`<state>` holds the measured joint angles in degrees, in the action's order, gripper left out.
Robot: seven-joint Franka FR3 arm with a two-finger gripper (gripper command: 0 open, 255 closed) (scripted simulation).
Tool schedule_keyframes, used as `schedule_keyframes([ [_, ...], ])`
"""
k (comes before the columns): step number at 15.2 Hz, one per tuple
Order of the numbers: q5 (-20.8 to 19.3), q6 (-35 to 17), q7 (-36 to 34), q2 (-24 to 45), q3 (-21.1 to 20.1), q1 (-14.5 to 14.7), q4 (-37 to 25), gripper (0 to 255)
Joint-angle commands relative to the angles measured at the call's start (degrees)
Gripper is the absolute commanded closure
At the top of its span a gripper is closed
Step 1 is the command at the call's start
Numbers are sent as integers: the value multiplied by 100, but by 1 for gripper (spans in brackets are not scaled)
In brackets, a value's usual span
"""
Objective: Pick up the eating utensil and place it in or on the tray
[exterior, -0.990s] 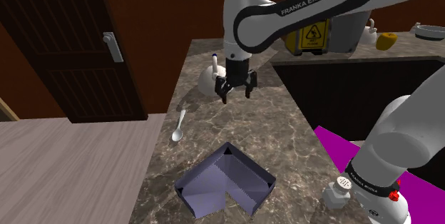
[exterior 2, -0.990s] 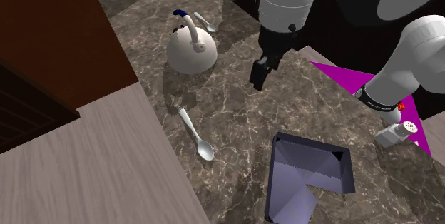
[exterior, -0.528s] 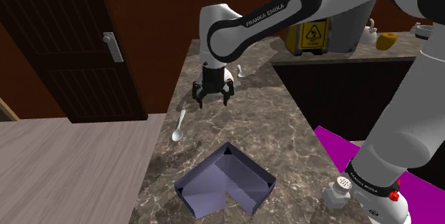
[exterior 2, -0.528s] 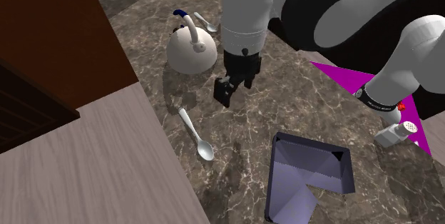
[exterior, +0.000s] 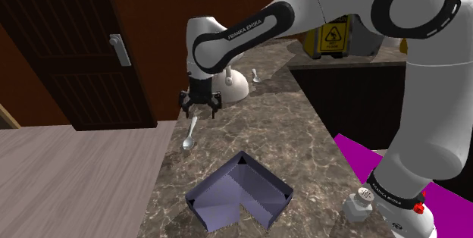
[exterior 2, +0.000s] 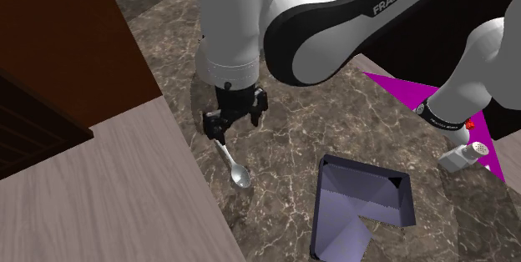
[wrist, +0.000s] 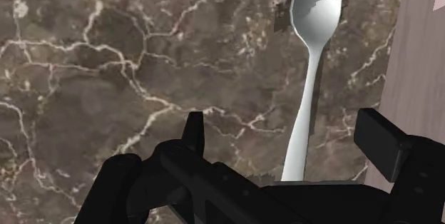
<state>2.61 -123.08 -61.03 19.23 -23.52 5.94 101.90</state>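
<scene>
Spoon (exterior: pixel 190 133) lies flat along the marble counter's (exterior: pixel 261 134) edge, wooden floor (exterior: pixel 76 176) just beyond. Open counter separates it from the grey tray (exterior: pixel 258 192). I see my gripper (wrist: pixel 285 144) spread wide, with the spoon's handle between the fingers and untouched.

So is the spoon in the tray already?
No, the spoon lies flat on the marbled counter near its edge, apart from the tray.

"FRANKA EMIKA" stands in white on the arm's (exterior: pixel 241 32) dark band, upper middle of the shoulder view. The yellow sign (exterior: pixel 331 41) at upper right bears a warning triangle; its lettering is unreadable.
</scene>
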Motion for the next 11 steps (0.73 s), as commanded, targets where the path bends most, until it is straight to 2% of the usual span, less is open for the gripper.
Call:
schedule_keyframes([
  [1,-85,-53,-254,471,62,112,-470,0],
  [3,-125,-39,-396,739,104,194,-787,0],
  [11,-223,-481,-454,1044,151,302,-647,0],
])
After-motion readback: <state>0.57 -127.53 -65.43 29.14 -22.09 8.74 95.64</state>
